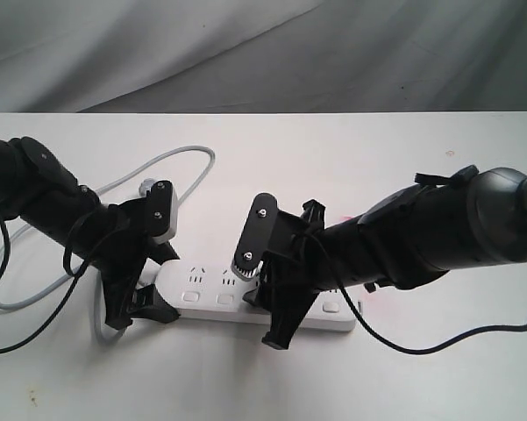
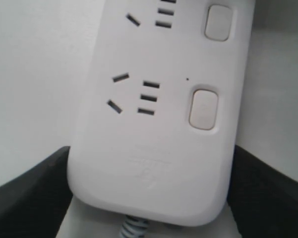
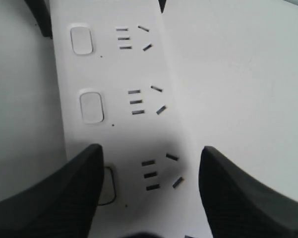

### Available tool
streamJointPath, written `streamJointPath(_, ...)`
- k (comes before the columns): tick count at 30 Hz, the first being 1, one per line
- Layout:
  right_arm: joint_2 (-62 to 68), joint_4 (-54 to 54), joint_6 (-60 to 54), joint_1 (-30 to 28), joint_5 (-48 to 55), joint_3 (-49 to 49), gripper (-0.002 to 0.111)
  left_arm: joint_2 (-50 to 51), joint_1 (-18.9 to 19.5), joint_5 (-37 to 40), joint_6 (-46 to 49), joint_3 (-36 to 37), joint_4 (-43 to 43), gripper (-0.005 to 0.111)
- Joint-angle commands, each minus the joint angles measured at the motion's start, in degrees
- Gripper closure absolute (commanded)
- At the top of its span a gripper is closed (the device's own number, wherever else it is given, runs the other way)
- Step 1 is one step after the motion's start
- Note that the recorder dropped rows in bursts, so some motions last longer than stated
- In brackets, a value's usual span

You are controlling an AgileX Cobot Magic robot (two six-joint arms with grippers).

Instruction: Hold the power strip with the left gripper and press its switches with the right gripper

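The power strip lies lengthwise on the white table. My left gripper is shut on its cord end. In the left wrist view its black fingers flank the strip's rounded end, beside the nearest of the switches. My right gripper hangs open over the strip's middle. In the right wrist view this gripper straddles the strip. One of its fingers half covers a switch; contact cannot be judged. Two more switches show beyond it.
The grey cord loops across the table's left back, with its plug behind the left gripper. Loose black cables trail over the table at front right and front left. A grey cloth backdrop rises behind the table.
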Motion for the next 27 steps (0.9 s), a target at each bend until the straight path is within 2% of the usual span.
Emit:
streamJointPath(1, 2.2, -3.3, -1.4, -0.4, -2.5, 3.0, 0.054, -0.2, -0.3, 0.2, -0.3, -0.2, -0.9, 0.051)
streamJointPath(12, -9.1, -3.0, -1.3, -0.4, -5.0, 3.4, 0.054, -0.2, -0.3, 0.2, -0.3, -0.2, -0.9, 0.051)
streamJointPath(15, -12.0, -2.9, -1.3, -2.2, -5.7, 5.4, 0.054, -0.2, -0.3, 0.2, -0.3, -0.2, -0.9, 0.051)
streamJointPath(19, -13.0, -2.9, -1.3, -4.5, -5.5, 7.9, 0.054, -0.2, -0.3, 0.2, -0.3, -0.2, -0.9, 0.051)
streamJointPath(27, -13.2, -2.8, -1.3, -4.3, -3.3, 8.4, 0.054, -0.2, -0.3, 0.2, -0.3, -0.2, -0.9, 0.051)
